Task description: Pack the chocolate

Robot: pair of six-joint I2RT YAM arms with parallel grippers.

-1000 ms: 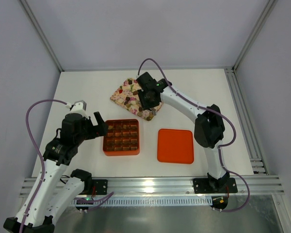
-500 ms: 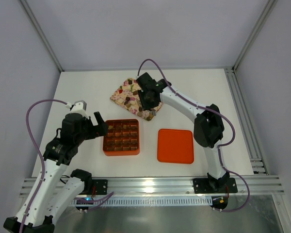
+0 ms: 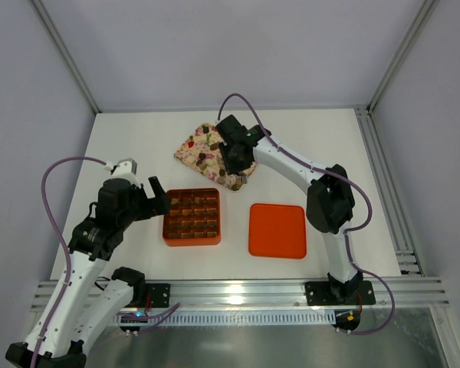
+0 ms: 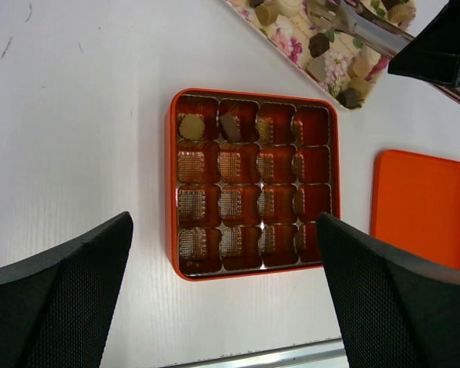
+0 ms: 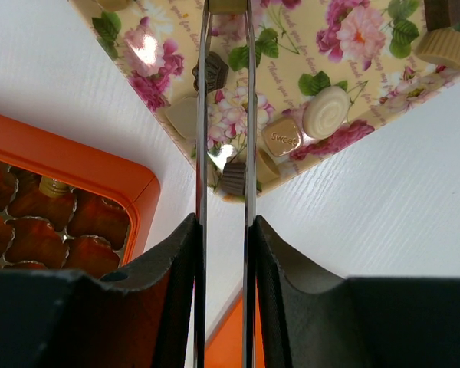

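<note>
Chocolate lumps (image 5: 280, 136), dark, tan and cream, lie scattered on the floral tray (image 5: 353, 46) under and ahead of the right hand (image 5: 227, 9). Three boxed chocolates (image 4: 190, 126), two tan and one dark, sit side by side in the farthest row of the orange grid box (image 4: 249, 268). That box lies ahead of the left hand (image 4: 224, 221), framed between its fingers.

The right hand's long thin blades stand narrow and parallel. A tan lump shows between them at the very top of the wrist view, but it is cut off there, so I cannot tell whether it is pinched. The left hand is spread wide and holds nothing.

Against a second ago, the right hand has shifted only slightly over the tray. The left hand, the box and the orange lid (image 4: 422, 207) lie as before.

From above, the right hand's black body hides its blade tips and part of the tray. The lid, out past the left hand's right finger on the white surface (image 3: 138, 153), runs off the edge of the left wrist view.
</note>
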